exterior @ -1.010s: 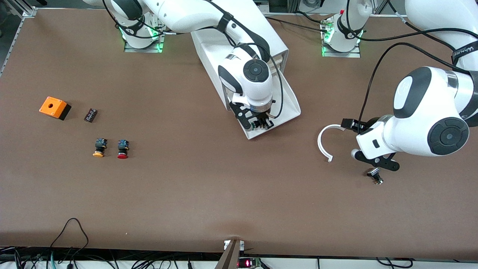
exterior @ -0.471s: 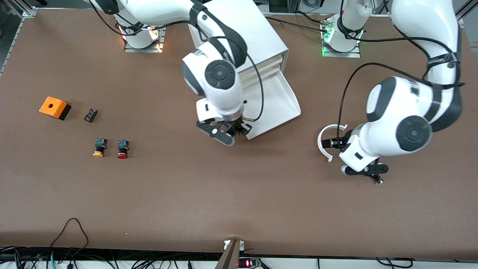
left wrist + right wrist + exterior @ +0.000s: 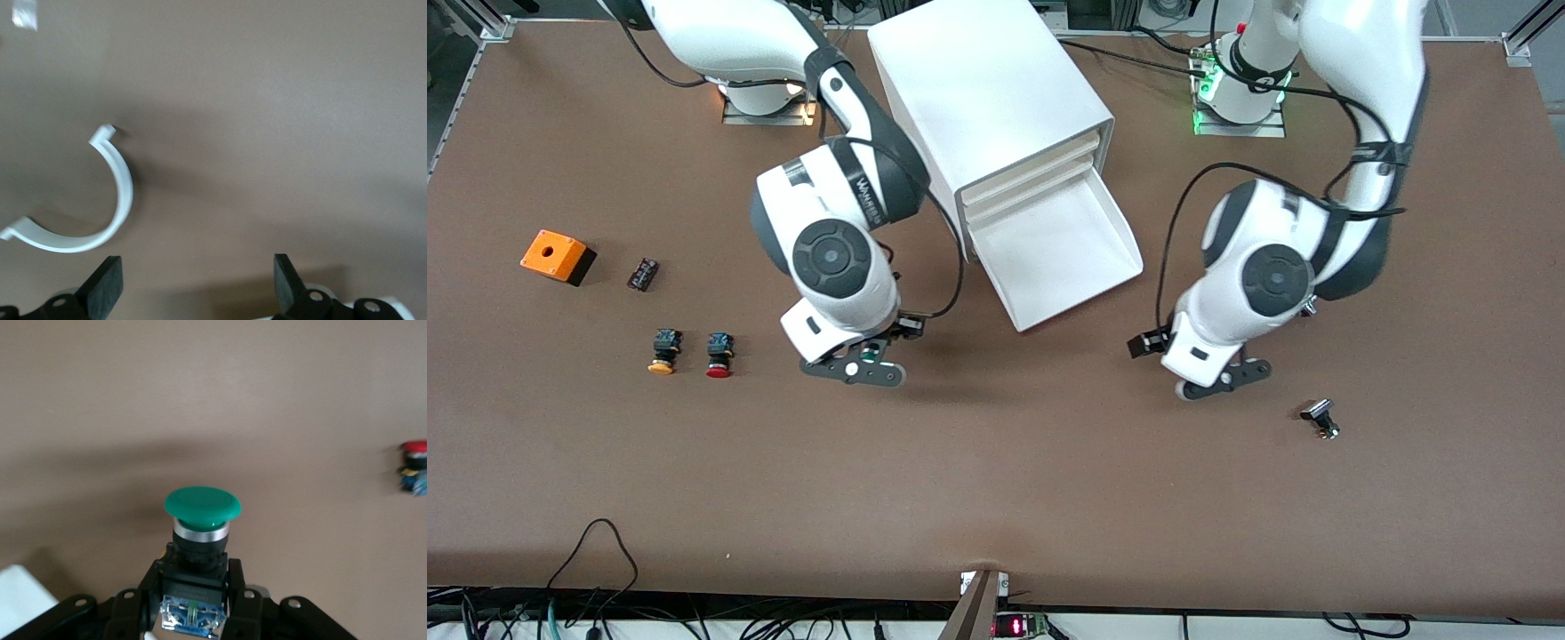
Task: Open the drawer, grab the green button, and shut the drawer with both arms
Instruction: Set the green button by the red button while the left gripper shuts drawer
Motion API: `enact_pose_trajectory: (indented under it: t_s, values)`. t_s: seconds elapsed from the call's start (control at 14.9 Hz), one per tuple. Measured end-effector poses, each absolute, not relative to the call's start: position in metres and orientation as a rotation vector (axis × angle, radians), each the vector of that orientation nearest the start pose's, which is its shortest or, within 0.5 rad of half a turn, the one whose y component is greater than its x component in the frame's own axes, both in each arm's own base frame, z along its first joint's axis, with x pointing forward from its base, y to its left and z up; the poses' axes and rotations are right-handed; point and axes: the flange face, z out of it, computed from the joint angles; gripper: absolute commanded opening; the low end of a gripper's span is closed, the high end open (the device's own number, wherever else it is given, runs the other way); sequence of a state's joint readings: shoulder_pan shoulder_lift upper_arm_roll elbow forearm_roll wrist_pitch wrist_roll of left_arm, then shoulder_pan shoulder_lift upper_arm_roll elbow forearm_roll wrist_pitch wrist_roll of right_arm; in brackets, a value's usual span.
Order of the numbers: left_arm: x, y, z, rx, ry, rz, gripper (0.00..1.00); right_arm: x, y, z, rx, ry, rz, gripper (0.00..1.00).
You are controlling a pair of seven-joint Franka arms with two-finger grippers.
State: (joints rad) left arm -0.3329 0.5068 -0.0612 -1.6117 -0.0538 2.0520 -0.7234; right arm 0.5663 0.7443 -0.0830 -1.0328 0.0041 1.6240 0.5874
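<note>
Two white arms [image 3: 827, 222] are wearing black joint bands and round dark caps; black cables are looping alongside, green lights glowing at the bases.

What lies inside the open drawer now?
The drawer shows only its bare white floor; nothing lies in it. Its back part, under the cabinet, is covered.
</note>
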Motion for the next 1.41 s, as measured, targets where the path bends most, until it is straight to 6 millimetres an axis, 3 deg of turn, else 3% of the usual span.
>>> enact_pose_trajectory:
  t_s: [0.2, 0.4, 0.61, 0.74, 1.41]
  values:
    - [0.597, -0.291, 0.290, -3.093, -0.688, 0.118, 0.99, 0.652, 0.317, 0.381, -3.263, -0.007, 0.235, 0.00]
    - [0.568, -0.313, 0.259, -3.044, -0.806, 0.140, 0.99, 0.665, 0.257, 0.361, -3.190, -0.074, 0.285, 0.00]
    - [0.550, -0.330, 0.245, -3.008, -0.848, 0.166, 0.99, 0.669, 0.193, 0.323, -3.122, -0.147, 0.281, 0.00]
    - [0.545, -0.335, 0.241, -2.998, -0.856, 0.174, 0.99, 0.663, 0.162, 0.293, -3.080, -0.189, 0.269, 0.00]
    - [0.504, -0.379, 0.233, -3.017, -0.721, 0.254, 0.99, 0.619, 0.130, 0.205, -3.102, -0.125, 0.134, 0.00]
